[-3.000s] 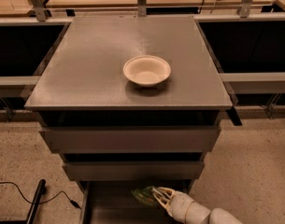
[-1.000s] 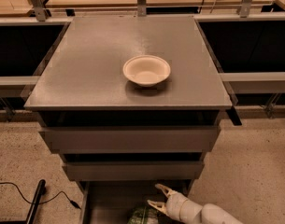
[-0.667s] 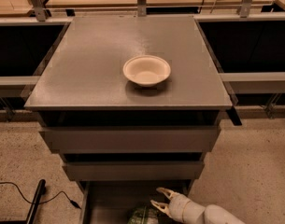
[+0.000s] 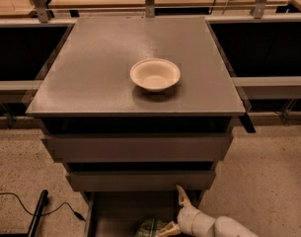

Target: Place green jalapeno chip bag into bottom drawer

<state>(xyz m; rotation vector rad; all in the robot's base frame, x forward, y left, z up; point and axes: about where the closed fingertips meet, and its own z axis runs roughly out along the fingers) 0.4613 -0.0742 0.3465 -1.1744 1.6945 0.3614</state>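
Observation:
The green jalapeno chip bag [image 4: 149, 228] lies on the floor of the open bottom drawer [image 4: 113, 216], at the bottom edge of the camera view. My gripper [image 4: 175, 212] is over the right side of the drawer, just right of the bag. Its fingers are spread: one fingertip [image 4: 181, 195] points up toward the middle drawer's front, the other [image 4: 169, 228] lies beside the bag. Nothing is held between them.
A white round bowl [image 4: 155, 74] stands on the grey cabinet top [image 4: 91, 73]. The two wider drawers [image 4: 137, 147] above are shut. A black cable [image 4: 21, 206] and a dark bar lie on the speckled floor at the left. Tables stand behind and beside the cabinet.
Three seconds ago my gripper held the bag above the drawer. The bag has dropped onto the drawer floor, and the fingers have opened and stayed spread beside it.

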